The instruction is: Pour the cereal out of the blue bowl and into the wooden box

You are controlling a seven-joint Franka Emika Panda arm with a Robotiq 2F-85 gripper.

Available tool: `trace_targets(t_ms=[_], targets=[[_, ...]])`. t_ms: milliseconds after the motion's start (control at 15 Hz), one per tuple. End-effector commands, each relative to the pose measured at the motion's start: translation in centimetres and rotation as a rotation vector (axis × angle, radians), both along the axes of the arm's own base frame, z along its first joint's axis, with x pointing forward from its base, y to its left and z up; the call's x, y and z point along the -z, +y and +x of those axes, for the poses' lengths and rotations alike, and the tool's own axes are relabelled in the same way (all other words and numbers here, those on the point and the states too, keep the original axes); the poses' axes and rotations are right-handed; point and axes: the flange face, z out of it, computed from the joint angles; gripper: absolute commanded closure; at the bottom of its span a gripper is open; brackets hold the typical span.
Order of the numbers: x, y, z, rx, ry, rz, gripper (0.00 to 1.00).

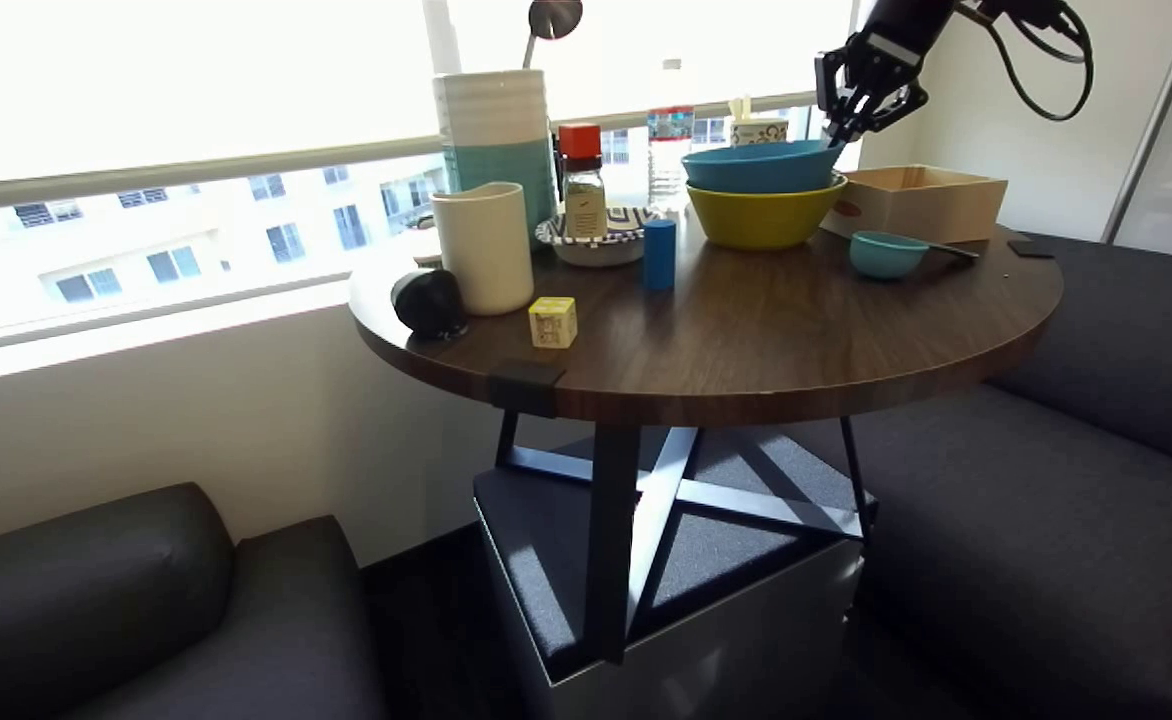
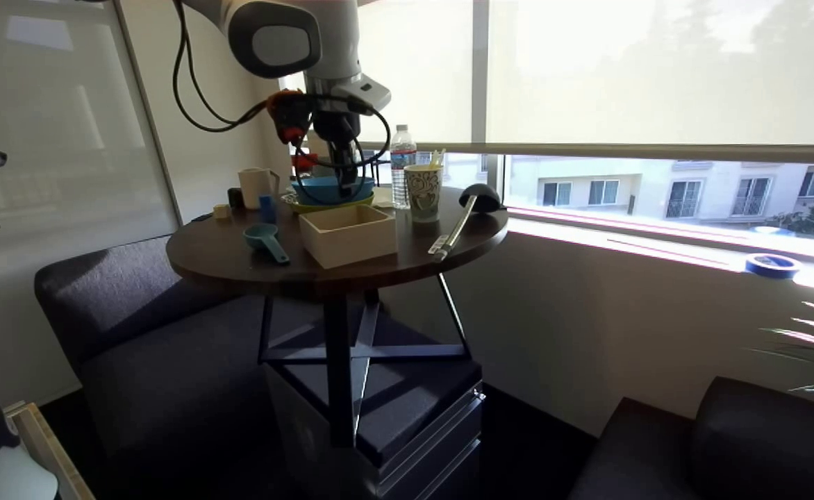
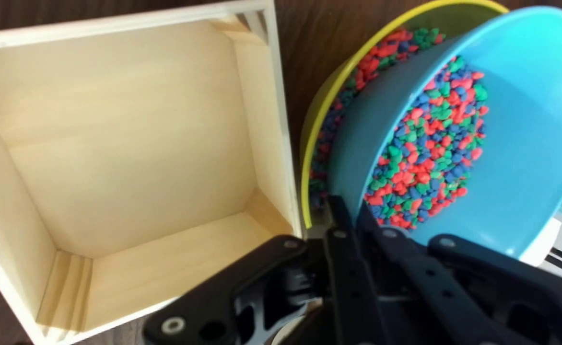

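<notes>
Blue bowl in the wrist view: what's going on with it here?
The robot's gripper is clamped on the rim of the blue bowl, which holds small red, green and blue pieces. Its lower part is inside the yellow bowl, which has more such pieces; I can't tell whether it rests there or is slightly raised. The wooden box stands beside them with no pieces showing in it, so the pour doesn't appear to have begun.

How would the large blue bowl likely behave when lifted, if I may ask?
The large blue bowl would probably tilt or twist, since the pincer grips only one spot on its rim. The loose, colourful bits inside would likely slide toward whichever side dips. Its smooth, shiny wall may also be somewhat slippery.
</notes>
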Motion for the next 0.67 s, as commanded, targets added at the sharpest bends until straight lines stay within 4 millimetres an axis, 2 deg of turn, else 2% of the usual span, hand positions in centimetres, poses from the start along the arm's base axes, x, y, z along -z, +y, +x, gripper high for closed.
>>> trace_targets(t_ms=[0,600], targets=[[-0.18,-0.53,0.60,-0.003,-0.037,0.074,0.99],[-1.01,-1.41,-0.26,-0.043,-0.102,0.104,0.99]])
